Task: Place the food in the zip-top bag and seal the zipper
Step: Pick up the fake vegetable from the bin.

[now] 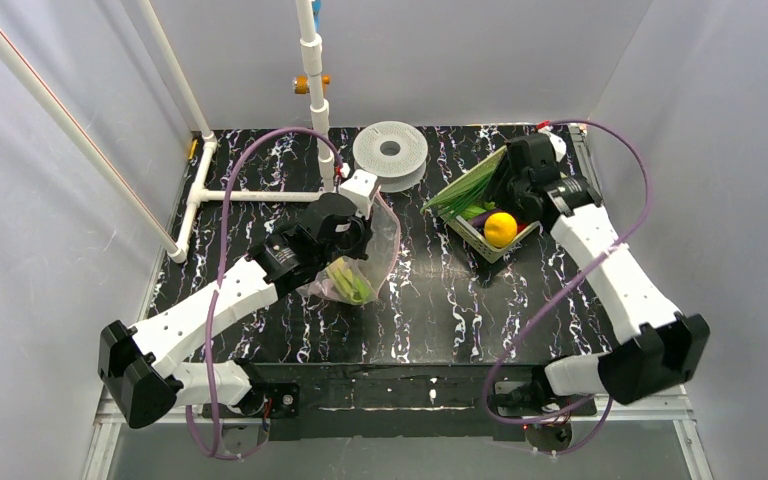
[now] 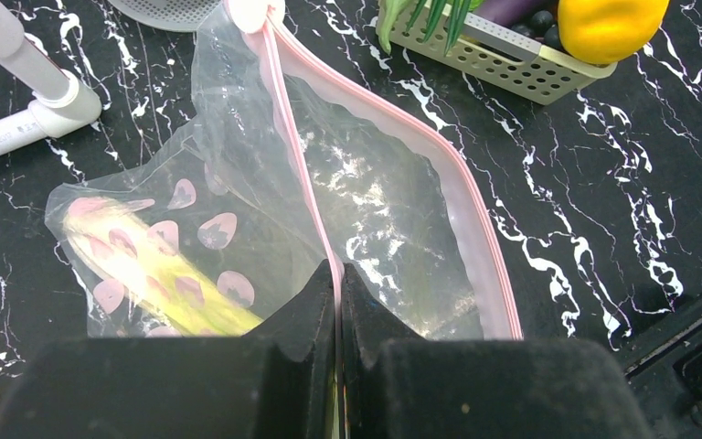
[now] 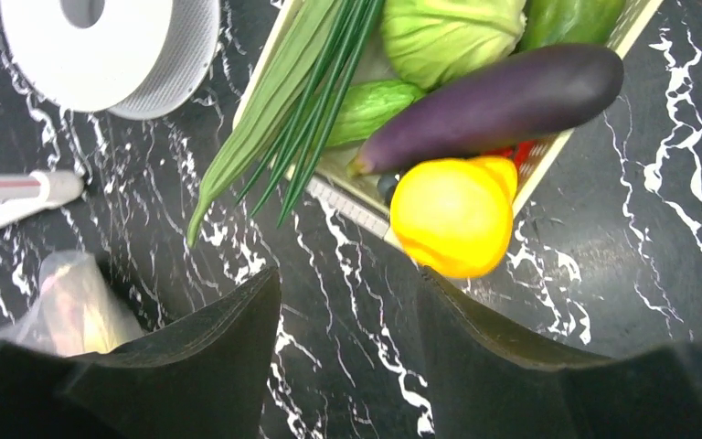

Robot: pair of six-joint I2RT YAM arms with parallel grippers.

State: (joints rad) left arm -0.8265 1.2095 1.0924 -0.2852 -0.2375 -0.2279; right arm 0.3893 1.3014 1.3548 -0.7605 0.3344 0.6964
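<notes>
My left gripper [image 2: 339, 270] is shut on the near pink zipper strip of the zip-top bag [image 2: 384, 183] and holds the mouth open; the far zipper [image 2: 475, 229] curves away to the right. A pale yellow-green stalk [image 2: 146, 274] lies inside the bag [image 1: 375, 250]. My right gripper [image 3: 347, 279] is open and empty over the black table, just short of the yellow piece [image 3: 452, 219]. Behind it in the basket [image 1: 487, 249] lie the purple eggplant [image 3: 503, 101], a pale green head [image 3: 448, 37], a small green piece [image 3: 370, 105] and long green leaves [image 3: 274, 101].
A white spool [image 1: 390, 150] sits at the back centre, between bag and basket. A white pipe frame [image 1: 260, 196] runs along the back left beside the bag. White walls close in the table on three sides. A dark green piece [image 3: 567, 18] lies in the basket's far corner.
</notes>
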